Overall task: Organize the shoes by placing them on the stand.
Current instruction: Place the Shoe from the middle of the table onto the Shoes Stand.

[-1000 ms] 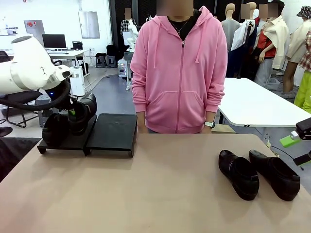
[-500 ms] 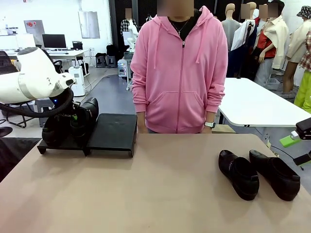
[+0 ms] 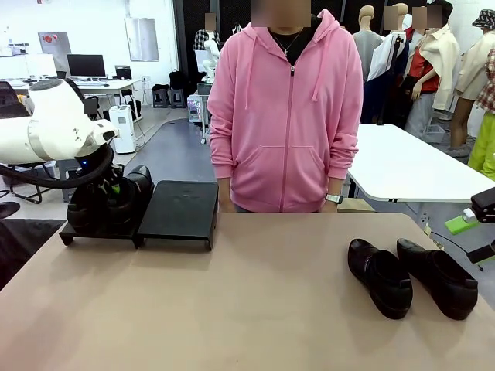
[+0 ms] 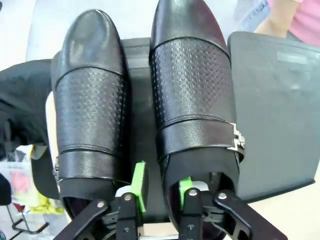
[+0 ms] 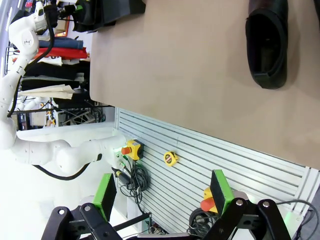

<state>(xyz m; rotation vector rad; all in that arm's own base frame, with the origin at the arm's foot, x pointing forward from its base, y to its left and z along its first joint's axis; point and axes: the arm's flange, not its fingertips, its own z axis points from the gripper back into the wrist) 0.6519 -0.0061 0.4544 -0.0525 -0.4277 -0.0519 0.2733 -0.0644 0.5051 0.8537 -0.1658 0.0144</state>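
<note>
— What can't you make out here?

— In your front view the left gripper (image 3: 116, 186) sits at the frame's left, mostly hidden behind its arm's cable and the shoes, so you get only a glint of green. In the left wrist view the fingers (image 4: 140, 186) cover both heels at the bottom edge.

— Where's the shoe against that gripper?

— You'll see two lying side by side on the stand (image 4: 280, 110), toes toward the top of the frame. The right-hand shoe (image 4: 192, 100) has its inner side wall between the jaws, one pad inside the opening, the other in the gap beside the left-hand shoe (image 4: 90, 100). The jaws stand partly spread, with a dark sliver between the outer pad and the leather. The right gripper (image 5: 162, 192) is spread wide, with nothing between its pads. The two loose shoes (image 3: 379, 277) lie on the table (image 3: 232, 309) at lower right.

— What changed?

— A second ago that shoe hung tilted above the stand. Now it rests flat, and the arm has dropped lower.
</note>
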